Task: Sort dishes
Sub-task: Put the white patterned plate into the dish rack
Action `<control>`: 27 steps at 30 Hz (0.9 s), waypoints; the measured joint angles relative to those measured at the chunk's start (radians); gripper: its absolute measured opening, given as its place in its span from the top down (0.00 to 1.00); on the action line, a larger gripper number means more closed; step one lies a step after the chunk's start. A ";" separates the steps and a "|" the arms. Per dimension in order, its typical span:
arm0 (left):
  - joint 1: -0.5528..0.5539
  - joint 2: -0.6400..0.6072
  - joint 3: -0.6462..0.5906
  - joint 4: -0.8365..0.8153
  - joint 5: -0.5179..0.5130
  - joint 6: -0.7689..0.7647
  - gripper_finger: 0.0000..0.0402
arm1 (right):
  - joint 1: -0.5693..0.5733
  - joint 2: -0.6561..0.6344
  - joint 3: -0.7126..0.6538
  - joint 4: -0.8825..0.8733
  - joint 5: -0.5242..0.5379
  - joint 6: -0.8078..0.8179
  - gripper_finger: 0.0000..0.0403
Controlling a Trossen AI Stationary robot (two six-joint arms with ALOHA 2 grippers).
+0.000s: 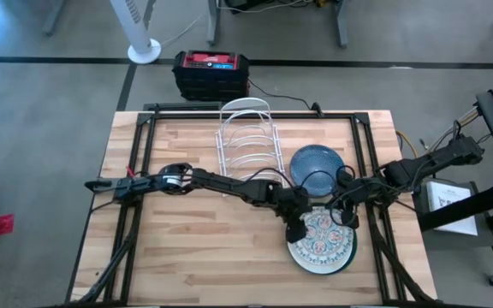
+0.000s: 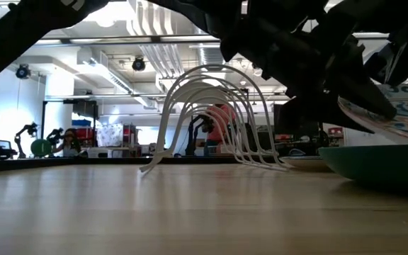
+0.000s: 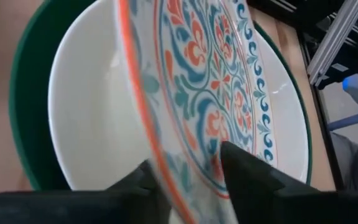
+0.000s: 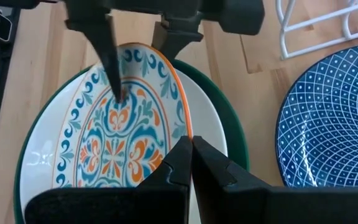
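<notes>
The wooden table (image 1: 195,257) carries a white wire rack (image 1: 245,137) toward its far edge, with the blue plate (image 1: 317,165) lying flat just beside the rack on the right. Nearer the front right corner sits a stack: the green plate (image 3: 27,93) at the bottom, the white plate (image 3: 92,118) in it, and the floral plate (image 3: 210,81) on top, tipped up on one side so its rim stands off the white one. The left arm reaches across the table from the left, and the left claw (image 3: 188,177) is closing on the raised rim of the floral plate, one finger in front of the patterned face and the other behind it. The right claw (image 4: 191,158) hovers just over the stack from the right side, its fingers pressed together and holding the rim of the floral plate.
</notes>
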 joint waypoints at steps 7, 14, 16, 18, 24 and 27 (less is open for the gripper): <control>0.002 0.000 0.007 -0.005 0.022 -0.023 0.92 | 0.001 -0.018 0.004 0.019 -0.017 0.000 1.00; 0.000 -0.002 0.015 0.002 -0.001 0.016 0.92 | 0.000 -0.088 0.001 0.019 -0.028 0.056 1.00; 0.000 -0.004 0.020 0.003 -0.008 0.024 0.92 | 0.000 -0.114 0.001 0.016 -0.027 0.074 0.98; 0.000 -0.004 0.027 0.005 -0.007 0.039 0.92 | -0.001 -0.139 0.006 0.003 -0.008 0.099 0.95; -0.006 -0.013 0.030 0.008 -0.003 0.060 0.96 | -0.002 -0.172 0.049 -0.049 0.002 0.171 0.78; -0.006 -0.013 0.029 0.003 0.004 0.054 0.96 | -0.002 -0.176 0.073 -0.065 -0.003 0.210 0.70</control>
